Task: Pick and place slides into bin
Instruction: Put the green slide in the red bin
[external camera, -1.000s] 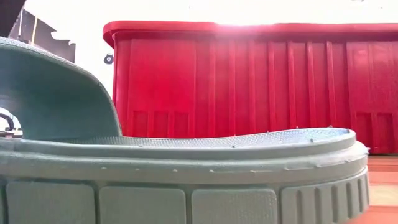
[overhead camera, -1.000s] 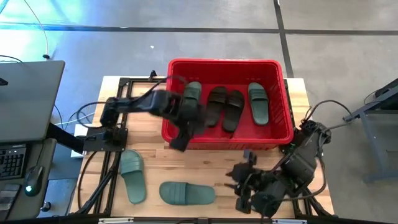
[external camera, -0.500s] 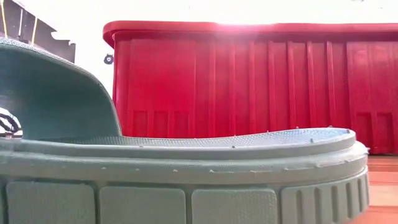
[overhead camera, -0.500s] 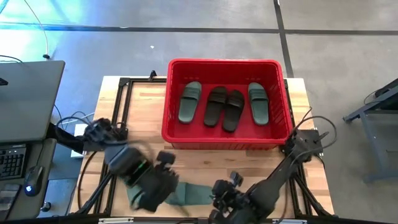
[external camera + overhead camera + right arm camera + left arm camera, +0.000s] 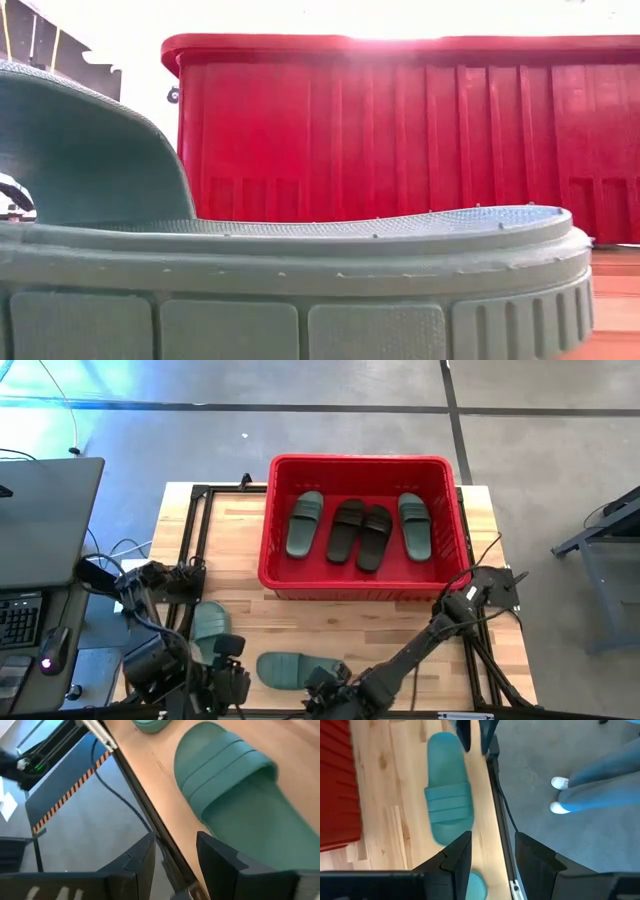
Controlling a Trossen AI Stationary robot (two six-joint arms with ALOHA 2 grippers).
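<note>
Overhead, the red bin point(image 5: 365, 525) stands at the far side of the wooden bench point(image 5: 330, 618) and holds four slides: a green one point(image 5: 304, 524), two black ones point(image 5: 361, 532) and another green one point(image 5: 415, 525). Two green slides remain on the bench: one point(image 5: 211, 631) at the near left, one point(image 5: 297, 669) lying crosswise near the front edge. Only the wrist views show finger spacing. The left end effector point(image 5: 492, 857) (high above the bench's front-left corner) has its fingers apart, empty, over the bench edge beside the left slide point(image 5: 447, 807); a person's legs and white shoes point(image 5: 560, 795) stand on the floor beyond. The right end effector point(image 5: 175, 857) is likewise spread and empty, just beside the crosswise slide point(image 5: 240, 795). At bench level, that slide point(image 5: 290, 270) fills the foreground, blocking the lower bin wall point(image 5: 420, 140).
</note>
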